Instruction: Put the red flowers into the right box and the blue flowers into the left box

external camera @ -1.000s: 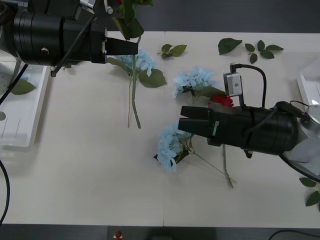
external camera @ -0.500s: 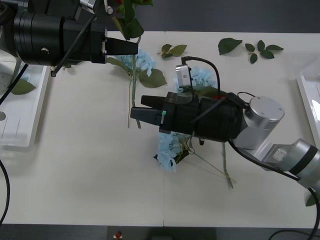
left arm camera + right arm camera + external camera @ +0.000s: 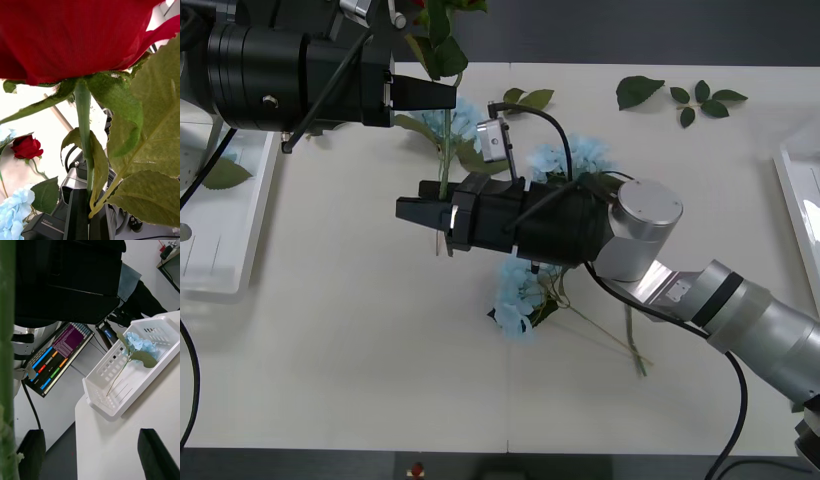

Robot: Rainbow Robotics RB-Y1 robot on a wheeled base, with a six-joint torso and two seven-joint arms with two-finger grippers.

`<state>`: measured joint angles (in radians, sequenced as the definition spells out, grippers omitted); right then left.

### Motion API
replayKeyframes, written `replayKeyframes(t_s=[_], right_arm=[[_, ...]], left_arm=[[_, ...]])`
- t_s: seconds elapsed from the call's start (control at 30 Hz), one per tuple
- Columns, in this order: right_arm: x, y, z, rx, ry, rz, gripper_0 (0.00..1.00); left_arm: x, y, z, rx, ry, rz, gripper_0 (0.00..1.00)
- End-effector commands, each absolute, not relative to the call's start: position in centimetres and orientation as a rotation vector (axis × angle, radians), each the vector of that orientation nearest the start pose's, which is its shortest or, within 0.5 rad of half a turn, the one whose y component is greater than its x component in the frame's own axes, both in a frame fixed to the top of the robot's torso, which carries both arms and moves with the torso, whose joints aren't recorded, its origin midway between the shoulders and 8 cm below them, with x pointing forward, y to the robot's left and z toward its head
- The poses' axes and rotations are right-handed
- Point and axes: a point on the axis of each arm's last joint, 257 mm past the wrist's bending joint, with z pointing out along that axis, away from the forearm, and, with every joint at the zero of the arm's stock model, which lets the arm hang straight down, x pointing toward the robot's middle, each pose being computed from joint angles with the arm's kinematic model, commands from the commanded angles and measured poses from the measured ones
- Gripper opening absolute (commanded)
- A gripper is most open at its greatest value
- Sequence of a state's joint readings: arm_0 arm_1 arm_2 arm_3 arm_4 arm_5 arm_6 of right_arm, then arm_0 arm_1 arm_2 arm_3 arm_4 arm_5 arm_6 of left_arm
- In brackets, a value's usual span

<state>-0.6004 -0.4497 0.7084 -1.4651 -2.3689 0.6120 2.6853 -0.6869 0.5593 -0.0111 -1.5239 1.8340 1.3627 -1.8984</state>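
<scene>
Red flowers: one rose (image 3: 75, 37) clamped by stem in left tool (image 3: 425, 95), held at desk's (image 3: 350, 330) 11 o'clock edge. Second rose (image 3: 26, 147) lies on desk. Blue flowers: cluster (image 3: 520, 290) at centre, under right arm; one (image 3: 140, 345) already in left box (image 3: 123, 386).

Step judged: right tool (image 3: 412, 211) reaching toward 9 o'clock at green stem (image 3: 445, 195); fingers apart, nothing gripped. Next move calls for closure on stem in mid-air.

Room: tools close together near 11 o'clock; collision risk. Desk open from 6 to 8 o'clock. Left box at 9 o'clock edge, right box (image 3: 792, 175) at 3 o'clock edge.
</scene>
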Motion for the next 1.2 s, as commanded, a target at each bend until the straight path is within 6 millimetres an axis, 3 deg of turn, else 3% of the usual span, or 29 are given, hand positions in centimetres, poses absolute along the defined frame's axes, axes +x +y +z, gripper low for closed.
replayKeyframes(t_s=[0.03,0.13,0.2,0.3,0.63,0.67,0.7,0.73,0.77,1.2], right_arm=[[42.1,12.0,-8.7,-0.765,1.459,1.465,0.54],[42.1,11.9,-8.5,-0.765,1.457,1.469,0.36],[42.1,11.8,-8.5,-0.769,1.457,1.469,0.17],[42.0,11.6,-8.8,-0.776,1.461,1.470,0.03],[42.0,11.0,-8.7,-0.786,1.464,1.469,0.00],[42.1,11.0,-8.7,-0.784,1.465,1.469,0.00],[42.1,10.9,-8.7,-0.786,1.464,1.470,0.00],[42.1,10.9,-8.6,-0.786,1.464,1.470,0.00],[42.1,10.8,-8.6,-0.787,1.465,1.469,0.00],[42.6,9.5,-8.5,-0.810,1.474,1.447,0.00]], left_arm=[[45.1,4.7,1.2,0.851,1.769,-1.403,0.00],[45.1,4.7,1.2,0.851,1.769,-1.403,0.00],[45.1,4.7,1.2,0.851,1.769,-1.403,0.00],[45.1,4.7,1.2,0.851,1.769,-1.403,0.00],[45.1,4.7,1.2,0.851,1.769,-1.403,0.03],[45.1,4.7,1.2,0.851,1.769,-1.403,0.50],[45.1,4.7,1.2,0.851,1.769,-1.403,0.86],[45.1,4.7,1.2,0.851,1.769,-1.403,0.97],[45.1,4.7,1.2,0.851,1.769,-1.403,1.00],[45.1,4.7,1.2,0.851,1.769,-1.403,1.00]])
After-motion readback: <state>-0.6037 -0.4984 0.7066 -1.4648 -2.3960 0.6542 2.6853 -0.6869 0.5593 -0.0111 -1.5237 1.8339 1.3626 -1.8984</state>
